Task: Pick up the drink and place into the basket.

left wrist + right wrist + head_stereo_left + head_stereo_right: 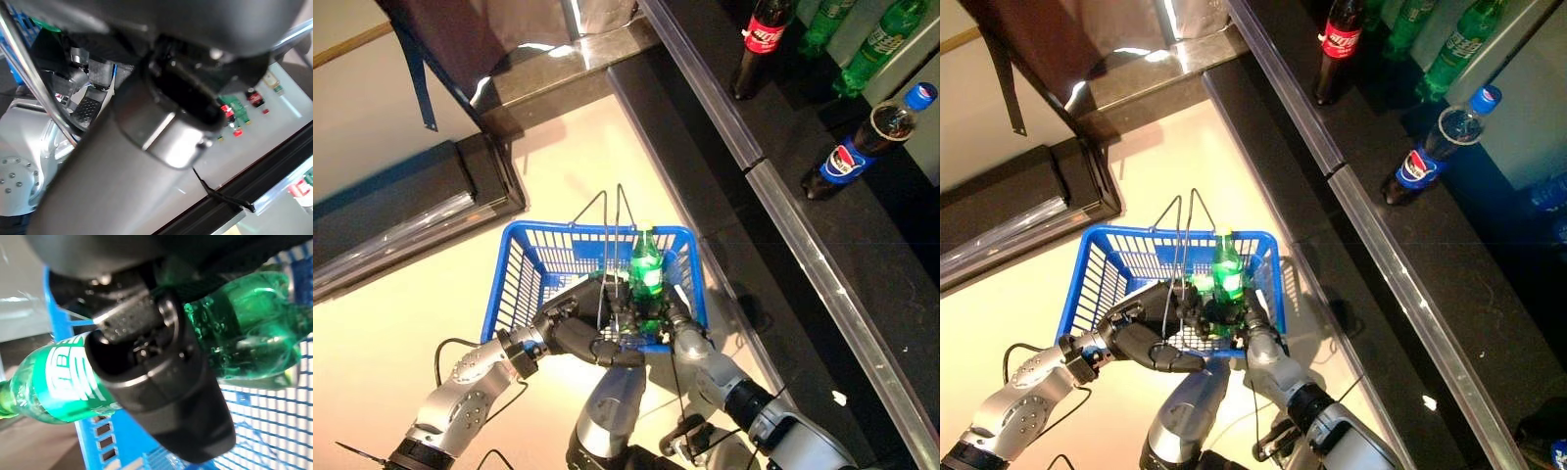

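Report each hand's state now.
Left hand: fingers curled round the basket handle.
Right hand: fingers shut on the green bottle over the basket.

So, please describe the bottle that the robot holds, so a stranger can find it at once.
Find the blue basket on the pale floor. The green bottle stands upright inside it, gripped by the right hand. Another green bottle lies in the basket; others stand on the dark shelf.

Basket (pixel 524 257) far half open — raised wire handles (pixel 615 211) and green bottle (pixel 646 262) block mid/right.
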Available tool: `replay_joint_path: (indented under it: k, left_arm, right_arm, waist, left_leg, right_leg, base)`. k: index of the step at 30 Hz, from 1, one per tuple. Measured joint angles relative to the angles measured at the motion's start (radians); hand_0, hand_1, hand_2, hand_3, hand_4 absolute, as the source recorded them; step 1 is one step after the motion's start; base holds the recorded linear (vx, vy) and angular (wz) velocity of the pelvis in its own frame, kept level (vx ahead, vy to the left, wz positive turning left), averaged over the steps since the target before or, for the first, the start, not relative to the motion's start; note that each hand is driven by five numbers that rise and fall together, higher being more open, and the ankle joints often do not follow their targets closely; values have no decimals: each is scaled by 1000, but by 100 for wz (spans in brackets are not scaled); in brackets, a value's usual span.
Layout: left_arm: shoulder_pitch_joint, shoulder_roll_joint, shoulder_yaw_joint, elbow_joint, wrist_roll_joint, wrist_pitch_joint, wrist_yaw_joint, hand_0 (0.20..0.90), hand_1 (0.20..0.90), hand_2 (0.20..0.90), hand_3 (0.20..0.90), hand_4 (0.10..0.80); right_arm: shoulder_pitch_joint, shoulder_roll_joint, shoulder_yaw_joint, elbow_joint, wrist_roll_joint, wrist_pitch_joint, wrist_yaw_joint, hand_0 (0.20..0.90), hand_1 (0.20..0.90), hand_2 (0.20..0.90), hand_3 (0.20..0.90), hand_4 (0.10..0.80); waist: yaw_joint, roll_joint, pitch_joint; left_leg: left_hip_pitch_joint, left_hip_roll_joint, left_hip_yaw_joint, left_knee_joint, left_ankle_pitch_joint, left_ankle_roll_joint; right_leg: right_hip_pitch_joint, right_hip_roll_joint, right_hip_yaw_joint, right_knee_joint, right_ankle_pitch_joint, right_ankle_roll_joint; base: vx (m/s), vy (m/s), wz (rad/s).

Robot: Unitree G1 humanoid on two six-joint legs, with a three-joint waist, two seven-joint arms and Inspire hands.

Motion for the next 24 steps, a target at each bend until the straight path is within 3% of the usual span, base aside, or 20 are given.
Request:
replay_joint_path:
  k: [6,14,20,24]
  left_arm:
    - [-1,-2,-2,0,8,0,0,300,300,300,200,100]
    - [-3,-5,-7,0,49,40,4,300,300,300,200,100]
    - [-18,-9,-38,0,71,74,24,300,300,300,200,100]
    - [-22,-16,-41,0,90,79,27,300,300,300,200,100]
  right_arm:
    - [-9,-2,6,14,-117,30,40,300,300,300,200,100]
    - [-135,1,114,105,-541,236,179,300,300,300,200,100]
    - [-200,26,112,218,-737,275,183,300,300,300,200,100]
    - [-207,21,110,233,-749,284,182,300,300,300,200,100]
  waist:
    - [1,0,0]
    - [9,-1,-1]
    - [26,-1,-1]
    - [25,-1,-1]
  left_leg:
    - [-2,-1,-3,-3,2,-2]
    - [-3,-1,-11,-5,3,-4]
    - [-14,-1,-15,-4,3,-5]
    - [-16,-2,-16,-4,4,-5]
  right_leg:
    - [-3,0,-1,0,0,0]
    - [-3,1,-6,4,-2,-2]
    - [-6,-3,-16,5,-3,-3]
    - [-7,-7,-19,4,-3,-2]
  base:
    - [0,0,0]
    - [13,-34,1]
    - [5,8,4]
    - [2,5,1]
